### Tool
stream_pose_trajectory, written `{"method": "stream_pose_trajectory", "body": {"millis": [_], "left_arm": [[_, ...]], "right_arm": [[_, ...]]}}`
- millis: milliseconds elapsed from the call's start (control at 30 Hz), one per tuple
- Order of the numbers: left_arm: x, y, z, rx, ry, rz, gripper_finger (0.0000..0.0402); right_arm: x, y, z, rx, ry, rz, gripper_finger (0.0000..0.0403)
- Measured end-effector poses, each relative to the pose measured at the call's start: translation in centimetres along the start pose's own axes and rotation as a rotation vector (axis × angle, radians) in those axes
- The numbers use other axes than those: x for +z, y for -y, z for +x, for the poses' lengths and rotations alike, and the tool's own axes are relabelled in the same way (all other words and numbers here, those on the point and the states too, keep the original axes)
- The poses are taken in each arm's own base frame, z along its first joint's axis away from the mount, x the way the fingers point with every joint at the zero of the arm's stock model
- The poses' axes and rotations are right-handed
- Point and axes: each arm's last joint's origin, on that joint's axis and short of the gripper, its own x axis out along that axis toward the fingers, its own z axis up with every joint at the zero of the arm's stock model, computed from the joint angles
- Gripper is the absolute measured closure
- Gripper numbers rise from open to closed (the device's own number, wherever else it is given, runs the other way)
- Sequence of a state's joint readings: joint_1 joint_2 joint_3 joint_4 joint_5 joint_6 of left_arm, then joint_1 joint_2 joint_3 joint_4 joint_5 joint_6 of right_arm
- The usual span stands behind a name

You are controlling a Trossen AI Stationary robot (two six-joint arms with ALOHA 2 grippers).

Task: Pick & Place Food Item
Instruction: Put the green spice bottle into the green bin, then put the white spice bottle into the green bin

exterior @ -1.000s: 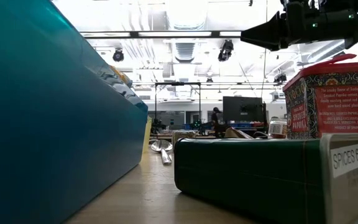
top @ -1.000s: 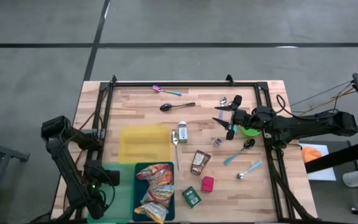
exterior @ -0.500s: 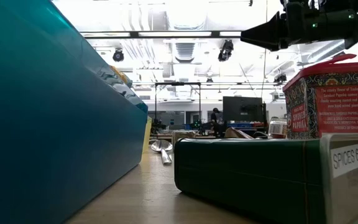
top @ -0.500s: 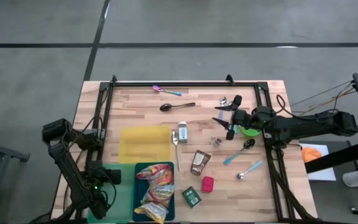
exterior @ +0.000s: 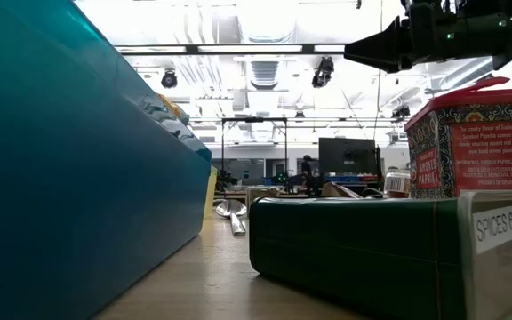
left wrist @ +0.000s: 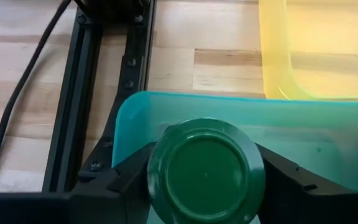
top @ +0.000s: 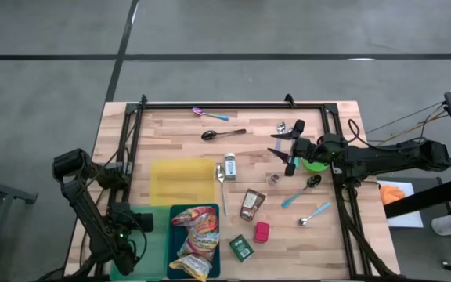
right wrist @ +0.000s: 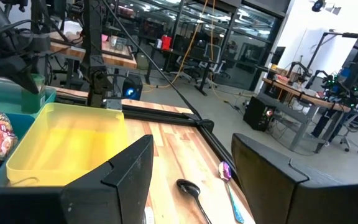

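Green and round, a jar lid (left wrist: 205, 172) sits between the left gripper (left wrist: 205, 180)'s two dark fingers, which press against its sides over the far left corner of a light teal plastic bin (left wrist: 303, 134). From above, that gripper (top: 124, 227) hangs over the teal bin (top: 153, 235) at the table's front left corner. Beside it stands a darker teal bin (top: 174, 215) holding a red and yellow snack bag (top: 196, 235), and behind both lies a yellow translucent plastic bin (top: 182, 182).

The right gripper (top: 283, 149) hovers above the wooden slatted table (top: 171, 133) towards its right side, fingers spread apart and holding nothing; in its own wrist view the two fingers (right wrist: 129, 171) stand well apart. Just beside that arm sits a small green bowl (top: 314, 165).

Scattered across the table are a black spoon (top: 221, 134), a small white bottle (top: 229, 166), a brown pouch (top: 251, 204), a red spice tin (top: 261, 232) and a green rectangular spice tin (top: 242, 248).
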State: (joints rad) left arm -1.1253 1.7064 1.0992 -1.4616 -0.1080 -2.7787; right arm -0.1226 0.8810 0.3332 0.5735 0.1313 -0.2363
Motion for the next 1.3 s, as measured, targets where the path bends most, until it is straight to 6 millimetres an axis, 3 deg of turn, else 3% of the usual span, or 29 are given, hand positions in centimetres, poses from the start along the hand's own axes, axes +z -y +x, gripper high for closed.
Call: {"method": "stream_pose_trajectory", "body": {"millis": [267,433,1300], "left_arm": [[0.0,-0.2,-0.1,0.019,-0.026,0.009,0.0098],[0.1,-0.2,-0.2,0.020,-0.026,0.009,0.0068],[4.2,-1.1,-2.8,-0.054,-0.177,0.004,0.0063]], "right_arm": [[0.0,0.0,0.0,0.000,0.000,0.000,0.0188],[0.0,0.0,0.0,0.000,0.000,0.000,0.0188],[0.0,0.0,0.0,0.000,0.000,0.000,0.0188]]}}
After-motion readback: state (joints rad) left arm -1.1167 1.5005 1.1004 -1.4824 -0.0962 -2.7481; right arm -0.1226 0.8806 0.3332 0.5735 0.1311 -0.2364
